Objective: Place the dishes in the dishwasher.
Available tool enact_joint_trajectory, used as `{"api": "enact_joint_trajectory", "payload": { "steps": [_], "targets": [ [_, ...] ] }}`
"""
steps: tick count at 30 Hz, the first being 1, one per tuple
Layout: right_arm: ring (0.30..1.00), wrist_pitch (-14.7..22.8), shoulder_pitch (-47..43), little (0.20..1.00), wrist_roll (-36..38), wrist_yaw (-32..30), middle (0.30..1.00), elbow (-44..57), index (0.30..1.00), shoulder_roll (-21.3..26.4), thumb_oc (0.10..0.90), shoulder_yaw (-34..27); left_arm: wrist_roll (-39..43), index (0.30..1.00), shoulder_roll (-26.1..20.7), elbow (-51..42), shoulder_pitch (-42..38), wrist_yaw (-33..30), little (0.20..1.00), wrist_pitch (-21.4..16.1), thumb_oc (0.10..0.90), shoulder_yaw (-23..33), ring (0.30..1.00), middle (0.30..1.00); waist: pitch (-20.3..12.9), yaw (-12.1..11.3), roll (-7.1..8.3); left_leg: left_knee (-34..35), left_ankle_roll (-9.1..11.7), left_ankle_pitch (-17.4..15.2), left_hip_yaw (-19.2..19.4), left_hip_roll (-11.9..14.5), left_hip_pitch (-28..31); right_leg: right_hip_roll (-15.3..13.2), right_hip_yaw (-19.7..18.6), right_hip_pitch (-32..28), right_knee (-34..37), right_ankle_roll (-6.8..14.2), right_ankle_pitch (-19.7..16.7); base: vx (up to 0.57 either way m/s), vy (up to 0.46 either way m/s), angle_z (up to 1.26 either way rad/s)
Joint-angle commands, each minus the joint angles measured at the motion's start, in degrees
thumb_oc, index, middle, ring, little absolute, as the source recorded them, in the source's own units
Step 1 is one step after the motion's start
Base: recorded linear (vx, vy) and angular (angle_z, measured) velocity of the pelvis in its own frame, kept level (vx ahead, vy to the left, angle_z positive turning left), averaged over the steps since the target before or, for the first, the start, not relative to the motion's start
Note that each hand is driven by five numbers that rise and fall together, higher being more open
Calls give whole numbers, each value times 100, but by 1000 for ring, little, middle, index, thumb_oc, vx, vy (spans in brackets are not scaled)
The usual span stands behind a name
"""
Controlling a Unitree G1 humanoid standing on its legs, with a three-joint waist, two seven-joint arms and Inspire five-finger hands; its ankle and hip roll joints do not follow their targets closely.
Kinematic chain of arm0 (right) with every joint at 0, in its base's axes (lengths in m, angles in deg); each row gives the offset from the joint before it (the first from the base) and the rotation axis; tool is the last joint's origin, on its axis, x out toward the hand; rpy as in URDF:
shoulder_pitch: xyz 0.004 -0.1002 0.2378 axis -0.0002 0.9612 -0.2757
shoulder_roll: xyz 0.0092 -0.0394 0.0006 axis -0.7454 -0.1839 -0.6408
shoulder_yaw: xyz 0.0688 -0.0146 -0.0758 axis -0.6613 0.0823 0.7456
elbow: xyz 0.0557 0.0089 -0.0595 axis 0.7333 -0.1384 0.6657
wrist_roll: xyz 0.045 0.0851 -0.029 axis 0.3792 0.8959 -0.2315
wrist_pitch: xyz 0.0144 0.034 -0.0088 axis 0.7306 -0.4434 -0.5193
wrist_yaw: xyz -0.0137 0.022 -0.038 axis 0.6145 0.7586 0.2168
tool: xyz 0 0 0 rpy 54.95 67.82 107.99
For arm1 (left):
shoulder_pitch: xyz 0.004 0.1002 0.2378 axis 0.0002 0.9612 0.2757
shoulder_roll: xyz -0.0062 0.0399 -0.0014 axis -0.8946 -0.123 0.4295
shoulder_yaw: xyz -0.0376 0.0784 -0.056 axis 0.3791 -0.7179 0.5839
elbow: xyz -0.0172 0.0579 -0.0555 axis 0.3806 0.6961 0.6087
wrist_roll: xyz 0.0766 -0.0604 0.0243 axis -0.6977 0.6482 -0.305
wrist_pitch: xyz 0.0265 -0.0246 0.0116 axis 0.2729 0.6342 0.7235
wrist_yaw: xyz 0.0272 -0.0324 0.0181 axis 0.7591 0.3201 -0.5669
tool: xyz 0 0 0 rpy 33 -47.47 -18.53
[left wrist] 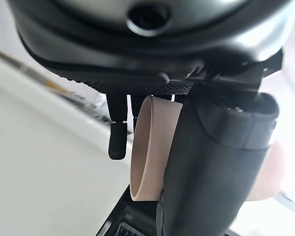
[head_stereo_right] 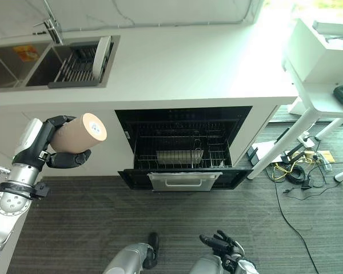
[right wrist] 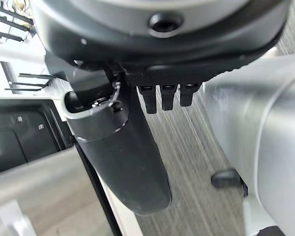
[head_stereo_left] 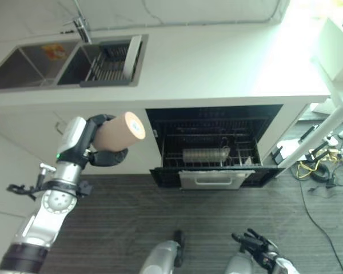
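Dishes here come down to one visible piece in hand: a tan cup (head_stereo_left: 119,132), lying on its side in the left hand (head_stereo_left: 100,149), whose fingers and thumb are curled round its body. The left wrist view shows the same hold, with the cup's rim past the thumb. The cup is in the air, in front of the cabinet face below the table (head_stereo_left: 217,63), to the left of the dishwasher (head_stereo_left: 214,142) and well apart from it.

The dishwasher stands open, its lower rack (head_stereo_left: 208,157) pulled out over the dropped door (head_stereo_left: 211,178). A greyish basket-like piece lies in the rack; what else the rack holds is too small to tell. In the sink (head_stereo_left: 57,63) at the table's left end sits a dark drying rack (head_stereo_left: 111,61) with a pale dish (head_stereo_left: 133,52) leaning at its edge.

The right hand (head_stereo_left: 257,248) hangs low over the floor, idle, its fingers relaxed and holding nothing.

Judged from this, the task is in its carrying stage: the cup is picked up but not yet loaded. It has to travel right and down to the rack, be set in and released. The dish by the sink probably remains to be fetched afterwards.
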State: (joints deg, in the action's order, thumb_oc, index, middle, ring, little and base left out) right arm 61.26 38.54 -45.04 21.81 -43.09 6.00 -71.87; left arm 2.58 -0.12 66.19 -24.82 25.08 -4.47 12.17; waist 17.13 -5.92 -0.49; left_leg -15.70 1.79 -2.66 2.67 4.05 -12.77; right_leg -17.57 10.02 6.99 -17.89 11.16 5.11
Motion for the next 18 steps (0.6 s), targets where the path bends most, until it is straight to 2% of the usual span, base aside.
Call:
{"api": "enact_joint_trajectory", "payload": {
  "steps": [1,3,5,7,9,10,12,13,15,16,18],
  "targets": [
    [900,215,-40,900,-341,-89,900,268,900,317,800,284,22,300,93,-833,-786,-563,300,-226,400,440,300,300,-354,242,-115,-148,304,-958,-34,847,1171,109,241,219,70,15,-66,123,-319,57],
    [900,343,-15,900,-5,-200,900,163,900,375,800,297,33,300,168,-870,-963,-445,300,-270,400,363,300,300,-314,301,-139,-148,346,-594,195,1027,929,277,428,113,70,-175,87,79,-335,38],
    [900,459,65,900,180,-149,900,90,900,445,800,197,72,300,167,-862,-1183,-337,300,-357,400,273,300,300,-228,426,-183,-148,399,-315,727,1259,809,321,776,-40,70,-303,210,31,-305,95],
    [900,551,156,900,206,-127,900,50,900,508,800,94,118,300,147,-865,-1391,-278,300,-356,400,161,300,300,-159,548,-236,-148,403,-232,1153,1234,751,346,1060,-130,70,-399,271,57,-243,164],
    [900,519,165,900,245,-179,900,26,900,542,800,54,159,300,127,-903,-1460,-289,300,-261,400,110,300,300,-130,557,-293,-148,368,-319,1161,972,664,422,1052,-147,70,-444,325,107,-90,62],
    [900,466,167,900,279,-213,900,-19,900,555,800,51,176,300,112,-954,-1431,-284,300,-219,400,116,300,300,-126,520,-368,-148,342,-358,1100,741,563,529,1020,-182,70,-467,389,179,-27,48],
    [900,362,175,900,193,-230,900,-92,900,549,800,27,183,300,133,-1039,-1357,-253,300,-190,400,130,300,300,-122,481,-467,-148,309,-359,1167,468,383,669,1028,-287,70,-489,486,321,91,28],
    [900,200,167,900,7,-367,900,-315,900,462,800,132,75,300,297,-1268,-1041,-244,300,-116,400,250,300,300,-148,181,-499,-148,158,-262,740,-38,-56,910,807,-427,70,-545,664,378,187,-5],
    [900,165,127,900,22,-375,900,-392,900,460,800,163,19,300,336,-1283,-967,-251,300,-123,400,292,300,300,-161,111,-477,-148,105,-284,626,-108,-69,948,767,-429,70,-555,690,206,218,-52],
    [900,50,41,900,144,-377,900,-425,900,496,800,159,-128,300,403,-1334,-925,-288,300,-117,400,331,300,300,-124,24,-443,-148,13,-411,661,-122,12,948,926,-405,70,-546,692,52,278,-73],
    [900,49,45,900,131,-307,900,-393,900,495,800,145,-146,300,386,-1311,-943,-308,300,-169,400,349,300,300,-95,-4,-439,-148,-45,-467,667,-112,66,930,1023,-416,70,-507,628,28,200,-30]
  ]
}}
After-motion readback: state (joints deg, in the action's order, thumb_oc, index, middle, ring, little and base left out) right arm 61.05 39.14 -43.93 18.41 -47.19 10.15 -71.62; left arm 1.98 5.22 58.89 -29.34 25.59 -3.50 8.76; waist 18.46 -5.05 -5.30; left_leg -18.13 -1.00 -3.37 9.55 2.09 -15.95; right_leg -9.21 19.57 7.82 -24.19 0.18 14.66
